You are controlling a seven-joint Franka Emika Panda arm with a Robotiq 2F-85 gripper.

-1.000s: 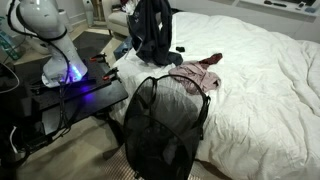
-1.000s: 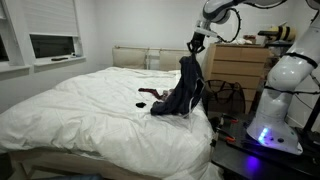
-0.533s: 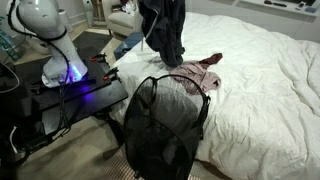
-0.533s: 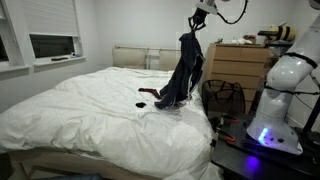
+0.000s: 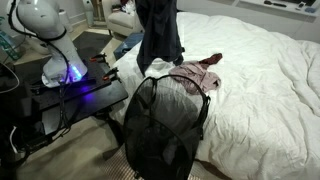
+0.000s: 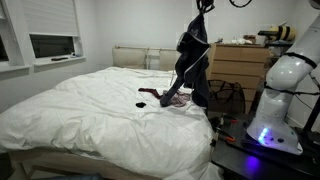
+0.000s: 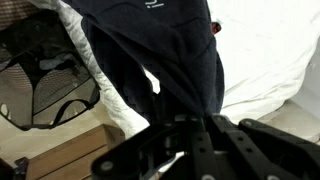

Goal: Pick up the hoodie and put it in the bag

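Observation:
The dark navy hoodie [image 5: 160, 35] hangs full length from my gripper, mostly lifted off the white bed. In an exterior view it dangles [image 6: 192, 65] below my gripper [image 6: 204, 5] at the top edge. In the wrist view the hoodie [image 7: 165, 55] fills the middle and my gripper [image 7: 195, 125] is shut on its fabric. The black mesh bag [image 5: 165, 125] stands upright at the bed's near edge, below and in front of the hoodie's hem. It shows in the wrist view [image 7: 45, 85] at the left, open at the top.
A pink-beige garment [image 5: 195, 75] lies on the bed [image 5: 260, 70] behind the bag. A blue cloth heap [image 5: 128, 45] sits by the bed. The robot base and its table [image 5: 70, 90] stand beside the bag. A wooden dresser [image 6: 240, 65] is behind.
The gripper has risen with the hoodie, pulling most of it off the bed, and the garment has swung towards the bag.

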